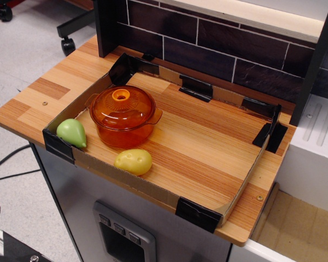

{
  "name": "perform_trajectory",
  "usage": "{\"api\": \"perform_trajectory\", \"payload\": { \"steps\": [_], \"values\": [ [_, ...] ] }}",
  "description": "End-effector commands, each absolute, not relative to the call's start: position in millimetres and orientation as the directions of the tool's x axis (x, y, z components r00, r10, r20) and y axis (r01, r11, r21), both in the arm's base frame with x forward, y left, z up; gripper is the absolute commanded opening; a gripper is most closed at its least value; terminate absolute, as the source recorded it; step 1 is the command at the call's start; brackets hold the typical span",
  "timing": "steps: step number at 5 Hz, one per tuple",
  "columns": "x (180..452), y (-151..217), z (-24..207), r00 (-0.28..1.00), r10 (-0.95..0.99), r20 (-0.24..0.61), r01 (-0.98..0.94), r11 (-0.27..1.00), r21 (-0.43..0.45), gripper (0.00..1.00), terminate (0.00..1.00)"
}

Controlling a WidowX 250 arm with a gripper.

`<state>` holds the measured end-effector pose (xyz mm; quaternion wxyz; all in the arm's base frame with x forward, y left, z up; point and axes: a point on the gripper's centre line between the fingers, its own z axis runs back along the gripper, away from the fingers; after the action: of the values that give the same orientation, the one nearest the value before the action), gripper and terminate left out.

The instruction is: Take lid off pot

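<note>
The translucent orange pot [124, 131] stands on the wooden counter at the left of the cardboard-walled area. The domed orange lid [123, 103] sits on top of it, closed, with its small ringed knob [121, 95] at the centre. A side handle [156, 115] of the pot shows at the right rim. No gripper or arm is in view.
A green pear-shaped toy [72, 132] lies left of the pot and a yellow potato-like toy [134, 161] lies in front of it. A low cardboard wall [153, 188] with black tape corners rings the wooden counter [208, 147]. A dark tiled backsplash [218, 52] stands behind.
</note>
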<state>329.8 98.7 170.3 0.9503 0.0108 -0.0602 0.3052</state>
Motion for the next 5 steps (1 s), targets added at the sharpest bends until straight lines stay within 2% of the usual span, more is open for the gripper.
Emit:
{"api": "perform_trajectory", "payload": {
  "steps": [1, 3, 5],
  "values": [
    [329.8, 98.7, 170.3, 0.806, 0.579, 0.121, -0.581, 0.813, -0.016, 1.0, 0.0],
    [311.8, 72.6, 144.7, 0.909, 0.378, 0.176, -0.378, 0.925, -0.038, 1.0, 0.0],
    [294.7, 50.0, 119.7, 0.942, 0.286, 0.177, -0.28, 0.958, -0.062, 1.0, 0.0]
  ]
}}
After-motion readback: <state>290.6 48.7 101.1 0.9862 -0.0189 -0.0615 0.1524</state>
